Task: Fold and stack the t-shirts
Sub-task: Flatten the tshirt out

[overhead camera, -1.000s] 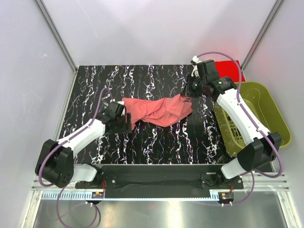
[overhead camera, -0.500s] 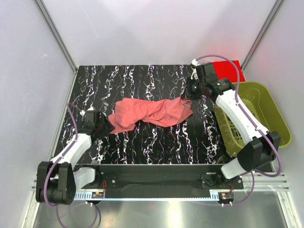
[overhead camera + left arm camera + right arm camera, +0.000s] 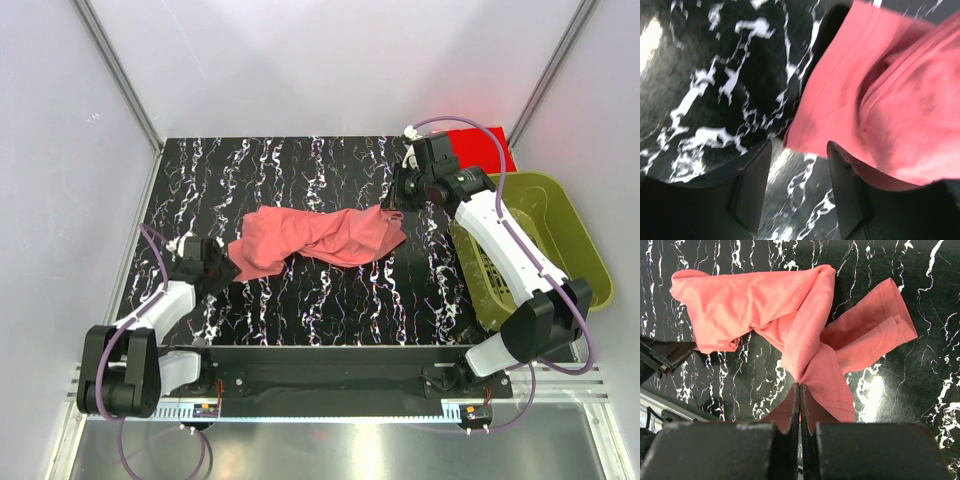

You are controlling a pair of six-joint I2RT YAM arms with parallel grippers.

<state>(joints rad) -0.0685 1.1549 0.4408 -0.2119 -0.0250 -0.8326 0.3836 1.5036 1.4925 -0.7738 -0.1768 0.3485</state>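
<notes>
The right end effector (image 3: 800, 388) is closed, its two fingers (image 3: 788, 412) pressed together and pinching a fold at the right end of the salmon-pink t-shirt (image 3: 755, 305). From that pinch the cloth runs away from the wrist camera in a twisted band and widens into a crumpled mass. A short sleeve with a stitched hem lies flat on the table (image 3: 300, 170) to one side of the band.

The left end effector (image 3: 799, 150) is open, with a clear gap between its fingers (image 3: 752, 185). It sits low over the table at the left end of the salmon-pink t-shirt. A hemmed corner of the cloth lies just beyond the gap, and whether either finger touches it cannot be told from the blurred view.

In the overhead view the salmon-pink t-shirt lies unfolded and bunched across the middle of the table, stretched between the two arms. The red t-shirt (image 3: 482, 146) lies well to the right of it, at the table's far corner behind the right arm. The olive-green basket (image 3: 572, 232) stands further right again, beside the table's edge
</notes>
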